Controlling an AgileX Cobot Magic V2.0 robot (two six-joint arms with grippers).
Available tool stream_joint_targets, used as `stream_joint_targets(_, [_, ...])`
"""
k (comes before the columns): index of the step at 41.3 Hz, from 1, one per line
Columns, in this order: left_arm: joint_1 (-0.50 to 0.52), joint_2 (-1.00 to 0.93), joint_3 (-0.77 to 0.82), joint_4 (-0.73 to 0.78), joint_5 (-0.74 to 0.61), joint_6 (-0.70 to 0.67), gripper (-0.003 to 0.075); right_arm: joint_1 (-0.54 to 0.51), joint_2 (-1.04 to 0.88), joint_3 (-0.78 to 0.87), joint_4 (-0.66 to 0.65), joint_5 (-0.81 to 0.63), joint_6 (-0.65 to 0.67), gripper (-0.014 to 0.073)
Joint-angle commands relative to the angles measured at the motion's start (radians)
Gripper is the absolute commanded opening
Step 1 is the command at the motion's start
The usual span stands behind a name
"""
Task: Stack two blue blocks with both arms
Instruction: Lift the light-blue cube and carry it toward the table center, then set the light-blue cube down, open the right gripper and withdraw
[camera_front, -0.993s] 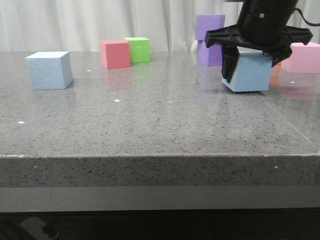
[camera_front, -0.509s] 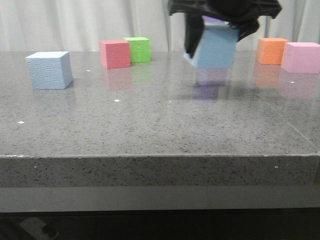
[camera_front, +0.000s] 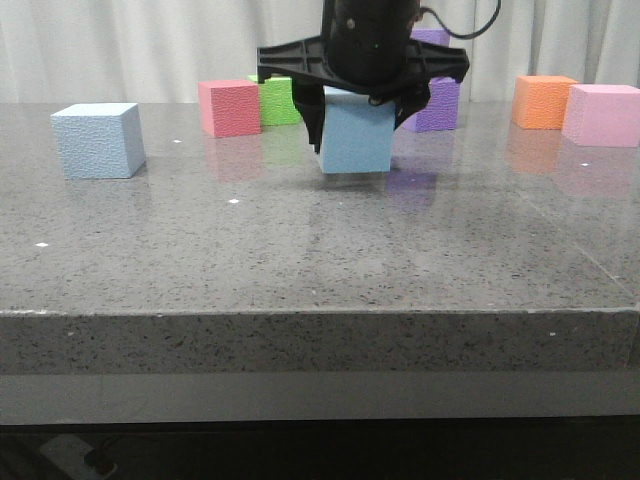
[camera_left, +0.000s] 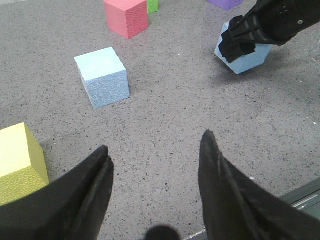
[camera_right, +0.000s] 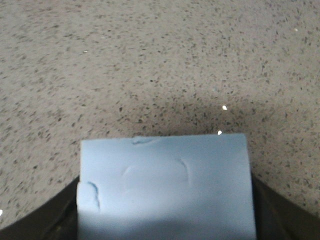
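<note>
One blue block (camera_front: 98, 140) sits on the table at the left; it also shows in the left wrist view (camera_left: 102, 77). My right gripper (camera_front: 357, 125) is shut on the other blue block (camera_front: 357, 140) and holds it low over the table's middle, slightly tilted. I cannot tell whether it touches the surface. The held block fills the right wrist view (camera_right: 165, 185) between the right gripper's (camera_right: 165, 220) black fingers. The left wrist view shows it too (camera_left: 247, 55). My left gripper (camera_left: 155, 160) is open and empty, above bare table, short of the resting block.
A red cube (camera_front: 229, 107) and a green cube (camera_front: 275, 98) stand at the back left. Purple cubes (camera_front: 440, 100) are behind the right arm. An orange cube (camera_front: 542, 101) and a pink cube (camera_front: 603, 115) are at the back right. A yellow cube (camera_left: 20, 162) lies beside my left gripper.
My right gripper has lifted its blue block from the right side, carried it left and lowered it to the table's middle. The resting blue block has not moved.
</note>
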Motion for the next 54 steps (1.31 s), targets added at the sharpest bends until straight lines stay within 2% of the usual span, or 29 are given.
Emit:
stream_joint_targets(1, [-0.007, 0.004, -0.026, -0.006, -0.064, 0.003, 0.0385, 0.0, -0.046, -0.038, -0.046, -0.032, 0.021, 0.0344])
stream_joint_targets(4, [-0.007, 0.004, -0.026, -0.006, -0.064, 0.003, 0.0385, 0.0, -0.045, -0.038, -0.047, -0.033, 0.021, 0.04])
stream_joint_targets(8, [-0.007, 0.004, -0.026, -0.006, -0.064, 0.003, 0.0385, 0.0, -0.045, -0.038, -0.048, -0.032, 0.021, 0.0521])
stream_joint_targets(13, [-0.007, 0.004, -0.026, -0.006, -0.064, 0.003, 0.0385, 0.0, -0.045, -0.038, -0.047, -0.032, 0.021, 0.0606])
stream_joint_targets(22, [-0.007, 0.004, -0.026, -0.006, -0.064, 0.003, 0.0385, 0.0, -0.065, -0.045, -0.045, -0.021, 0.021, 0.0619])
stream_joint_targets(29, [-0.007, 0.004, -0.026, -0.006, -0.064, 0.003, 0.0385, 0.0, -0.152, -0.045, -0.046, 0.046, 0.011, 0.0619])
stream_joint_targets(34, [-0.007, 0.004, -0.026, -0.006, -0.064, 0.003, 0.0385, 0.0, -0.239, -0.045, -0.042, 0.109, -0.131, 0.0616])
stream_joint_targets(39, [-0.007, 0.004, -0.026, -0.006, -0.064, 0.003, 0.0385, -0.003, -0.34, -0.038, 0.016, 0.181, -0.364, 0.0616])
stream_joint_targets(45, [-0.007, 0.004, -0.026, -0.006, -0.064, 0.003, 0.0385, -0.057, -0.473, 0.03, 0.185, 0.22, -0.626, 0.0616])
stream_joint_targets(54, [-0.007, 0.004, -0.026, -0.006, -0.064, 0.003, 0.0385, -0.265, -0.675, 0.278, 0.495, 0.099, -0.916, 0.0616])
